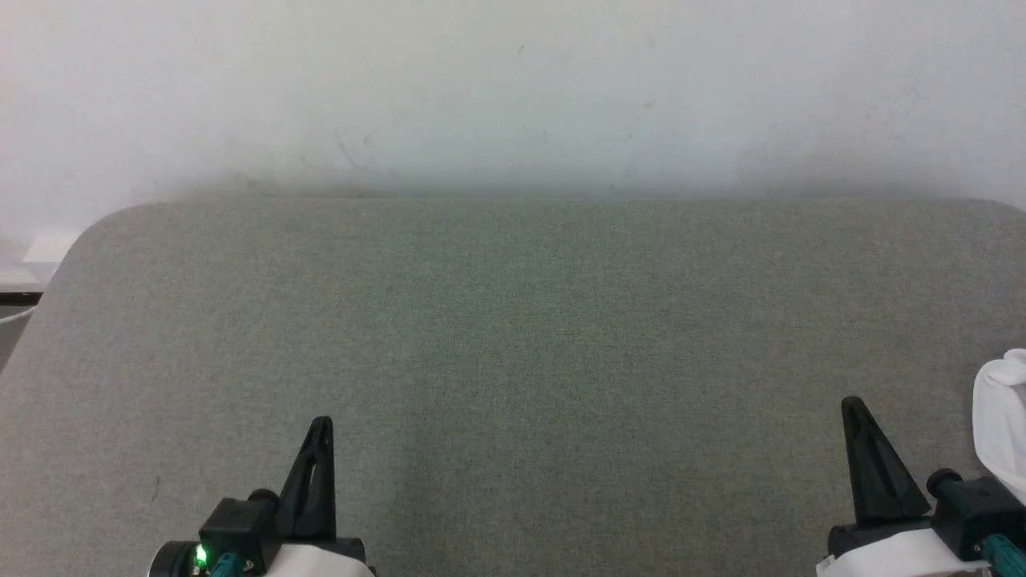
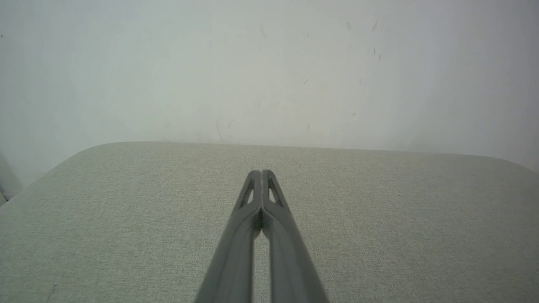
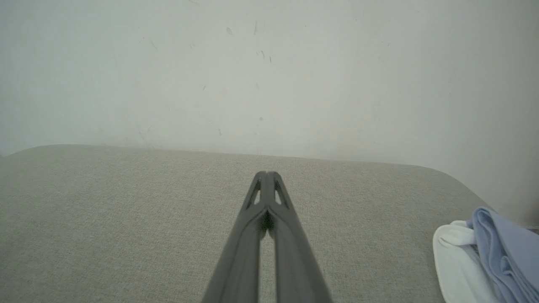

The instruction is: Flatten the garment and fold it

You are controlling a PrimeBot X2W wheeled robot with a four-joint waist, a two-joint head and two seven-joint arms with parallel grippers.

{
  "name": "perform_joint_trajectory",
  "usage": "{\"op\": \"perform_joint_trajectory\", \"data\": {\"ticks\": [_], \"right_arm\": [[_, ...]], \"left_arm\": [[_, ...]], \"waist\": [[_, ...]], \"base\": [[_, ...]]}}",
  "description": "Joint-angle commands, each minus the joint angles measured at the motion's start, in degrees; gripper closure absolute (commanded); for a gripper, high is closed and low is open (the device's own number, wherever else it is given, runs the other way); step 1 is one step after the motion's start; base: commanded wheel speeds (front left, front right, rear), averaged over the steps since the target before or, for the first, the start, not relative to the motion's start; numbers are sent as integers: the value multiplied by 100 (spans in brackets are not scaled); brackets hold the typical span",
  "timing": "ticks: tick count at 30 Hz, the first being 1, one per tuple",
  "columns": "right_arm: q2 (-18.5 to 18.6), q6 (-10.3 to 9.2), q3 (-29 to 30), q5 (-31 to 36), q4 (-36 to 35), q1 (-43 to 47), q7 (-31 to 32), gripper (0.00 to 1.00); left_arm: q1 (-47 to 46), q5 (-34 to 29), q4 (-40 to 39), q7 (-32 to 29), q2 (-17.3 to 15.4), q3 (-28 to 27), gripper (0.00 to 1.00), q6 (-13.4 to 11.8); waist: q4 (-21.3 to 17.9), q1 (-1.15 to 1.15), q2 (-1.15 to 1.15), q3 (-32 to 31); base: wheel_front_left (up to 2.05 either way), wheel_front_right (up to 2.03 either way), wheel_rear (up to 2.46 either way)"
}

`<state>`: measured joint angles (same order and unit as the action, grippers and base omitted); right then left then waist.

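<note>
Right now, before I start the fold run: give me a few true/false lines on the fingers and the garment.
1. The left fingers are shut with nothing between them. True.
2. The garment lies spread flat in the middle of the table. False: it is bunched up at the table's right edge.
3. The right fingers are clamped on the garment. False: they are shut on nothing, over bare table, apart from the garment.
4. The garment shows light blue fabric with a white part beside it. True.
</note>
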<state>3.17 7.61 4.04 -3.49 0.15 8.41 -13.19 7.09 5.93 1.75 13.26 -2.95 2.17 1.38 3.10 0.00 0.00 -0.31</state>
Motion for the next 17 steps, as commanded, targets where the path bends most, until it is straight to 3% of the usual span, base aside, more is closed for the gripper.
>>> {"op": "perform_joint_trajectory", "data": {"ticks": [1, 17], "right_arm": [[-3, -1, -11, 34, -2, -92, 28, 100], [-7, -3, -68, 80, -4, -201, 216, 100]], "left_arm": [[-78, -55, -20, -37, 1, -13, 100, -17], [-170, -133, -43, -224, 2, -43, 100, -34]], "waist": [[-5, 0, 0, 0], [-49, 0, 0, 5]], "base": [[0, 0, 0], [0, 0, 0]]}}
